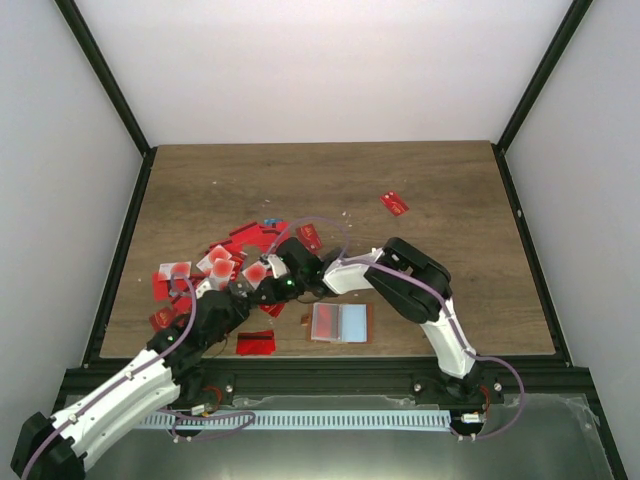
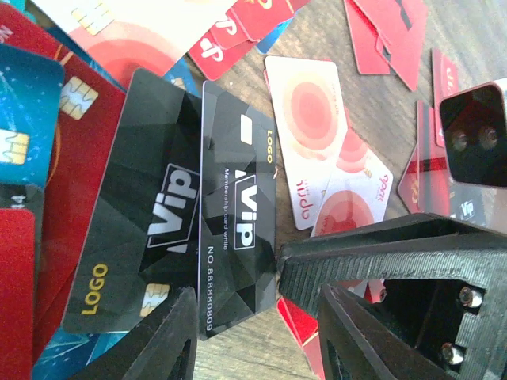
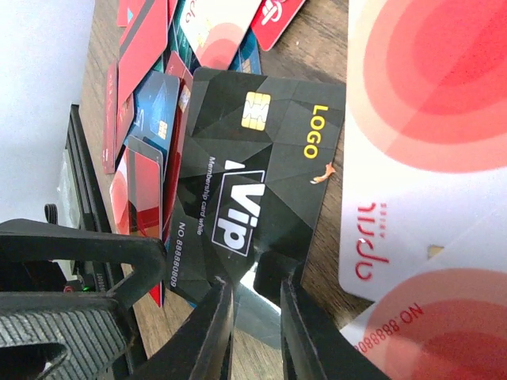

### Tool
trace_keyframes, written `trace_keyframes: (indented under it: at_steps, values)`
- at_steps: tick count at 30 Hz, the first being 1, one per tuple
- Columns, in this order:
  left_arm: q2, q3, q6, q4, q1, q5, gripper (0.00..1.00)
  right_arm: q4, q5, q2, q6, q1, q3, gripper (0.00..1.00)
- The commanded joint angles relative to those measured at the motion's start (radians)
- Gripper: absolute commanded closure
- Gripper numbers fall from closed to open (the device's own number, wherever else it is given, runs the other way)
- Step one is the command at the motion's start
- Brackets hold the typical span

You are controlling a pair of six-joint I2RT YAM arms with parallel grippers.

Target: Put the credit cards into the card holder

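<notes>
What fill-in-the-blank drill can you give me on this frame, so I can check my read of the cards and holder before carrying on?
1. The card holder lies open, one inner panel pale pink and the other light ____.
2. The left gripper is ____, with the end of a black card between its fingers.
3. That card's large white letters read ____.
4. In the top view, one red card lies alone to the ____ of the pile.

Missing words: blue; open; VIP; right.
</notes>
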Motion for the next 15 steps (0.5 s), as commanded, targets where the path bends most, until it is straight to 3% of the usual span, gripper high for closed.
trace_keyframes:
  at_steps: [1,15]
  values:
    - [0.002,-0.022,0.033,0.134,0.001,0.022,0.57,-0.069,0.001,0.016,0.015,0.01,-0.04,0.8]
    - [0.015,-0.079,0.073,0.301,0.001,0.097,0.67,-0.021,-0.027,0.001,0.049,-0.004,-0.067,0.81]
